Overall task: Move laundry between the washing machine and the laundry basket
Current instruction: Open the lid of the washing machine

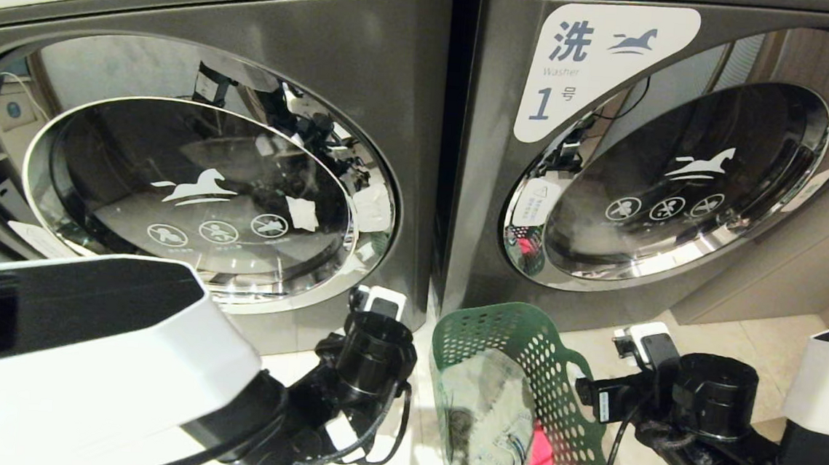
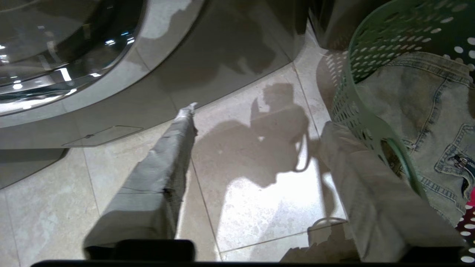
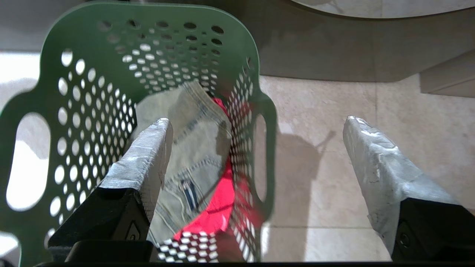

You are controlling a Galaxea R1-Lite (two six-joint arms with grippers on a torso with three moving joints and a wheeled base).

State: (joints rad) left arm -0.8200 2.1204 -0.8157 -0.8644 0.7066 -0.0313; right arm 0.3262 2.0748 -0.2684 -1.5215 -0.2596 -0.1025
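While both grippers hang low over the floor tiles, their jaws stand spread and hold nothing. Seen from its own wrist, the right gripper (image 3: 256, 148) has its two padded fingers (image 3: 148, 155) wide apart, straddling the near wall of the laundry basket (image 3: 48, 85): one finger is over the clothes inside, the other out over bare floor. The left gripper (image 2: 259, 148) is likewise parted, one finger (image 2: 163, 170) over the tiles and the other beside the basket's rim, with no cloth between them. From the head camera the left gripper (image 1: 370, 346) sits just beside the basket at its nine o'clock and the right gripper (image 1: 666, 396) just beside it at its three o'clock, so the basket (image 1: 523, 342) stands between the two arms; I judge the right one nearer to the load, since one of its fingers already overhangs it. Inside lie a pale denim garment (image 3: 193, 148) and something bright pink-red (image 3: 219, 204) beneath and beside it. The basket's long axis runs from the robot toward the machines, from six to twelve o'clock. Beyond it, at about eleven o'clock, stands the washing machine (image 1: 410, 79) with its round chrome-rimmed door (image 1: 192, 180) closed; at one o'clock is the neighbouring washer marked 1 (image 1: 601, 63), also shut. The reach to the denim looks like a short drop for the right jaws.
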